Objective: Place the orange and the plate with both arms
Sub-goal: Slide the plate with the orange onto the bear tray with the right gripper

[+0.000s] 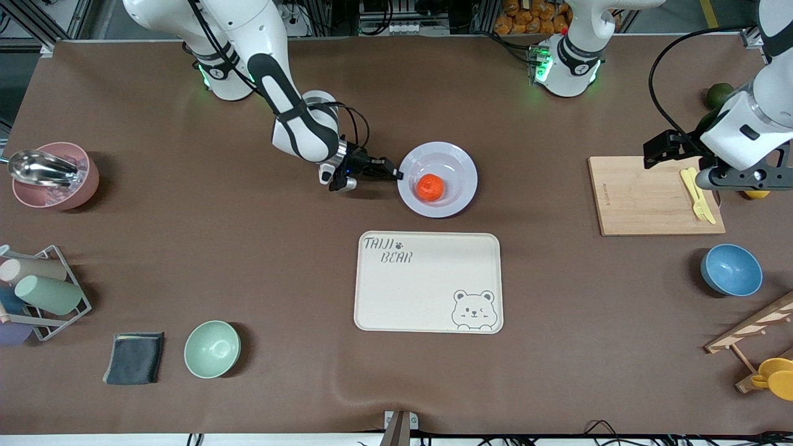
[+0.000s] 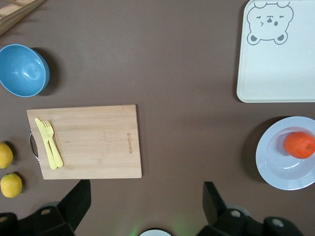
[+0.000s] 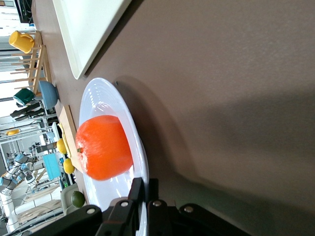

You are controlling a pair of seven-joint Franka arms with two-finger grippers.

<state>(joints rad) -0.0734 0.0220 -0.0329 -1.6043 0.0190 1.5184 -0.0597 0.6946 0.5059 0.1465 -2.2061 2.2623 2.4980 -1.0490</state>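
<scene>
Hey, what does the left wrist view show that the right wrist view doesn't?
Only the left wrist view shows the tray's bear drawing and the open left pincer up over the table. Only the right wrist view shows the right pincer shut on the plate rim, plus a dark green fruit. Both show the orange resting in the plate, the tray and the blue bowl.

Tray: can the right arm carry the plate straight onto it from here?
Probably yes. The right end effector is shut on the plate rim, the orange sits in it, and bare table separates it from the tray, which lies nearer the front camera.
</scene>
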